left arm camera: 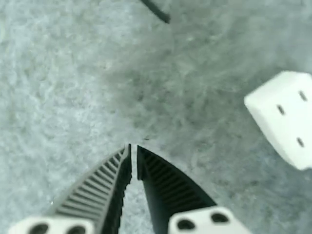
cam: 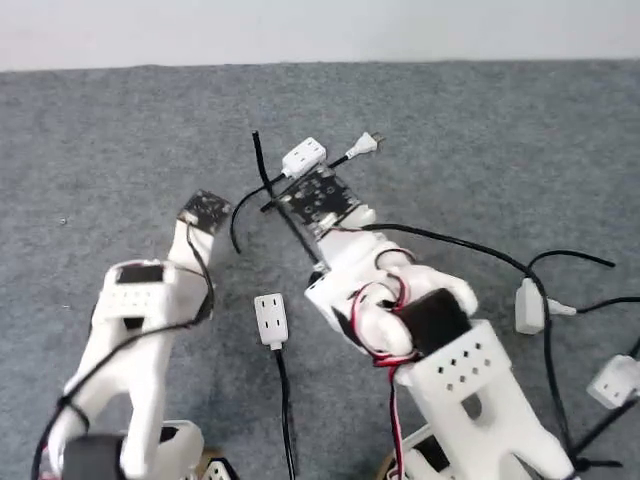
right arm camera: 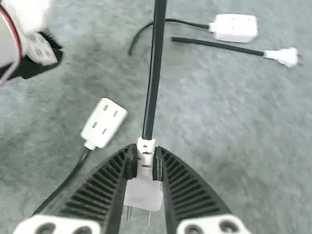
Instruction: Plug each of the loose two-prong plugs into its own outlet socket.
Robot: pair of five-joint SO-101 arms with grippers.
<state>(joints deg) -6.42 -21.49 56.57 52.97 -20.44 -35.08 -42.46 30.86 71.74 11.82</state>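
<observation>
Jaws of the left gripper (left arm camera: 134,147) sit almost shut, empty; a white plastic outlet socket block (cam: 271,320) lies toward the grey table's (cam: 100,150) near edge; the right gripper (right arm camera: 144,151) clamps a white two-prong plug (right arm camera: 143,192), prongs facing its wrist.

Open carpet (cam: 100,160) beyond the left arm (cam: 140,300); black cords (cam: 470,245) cross the right arm's (cam: 420,330) side

Item 1: table (cam: 120,130), covered edge to edge in grey, felt-like fabric. Item 2: wall (cam: 320,30), plain and pale, along the table's far edge.
</observation>
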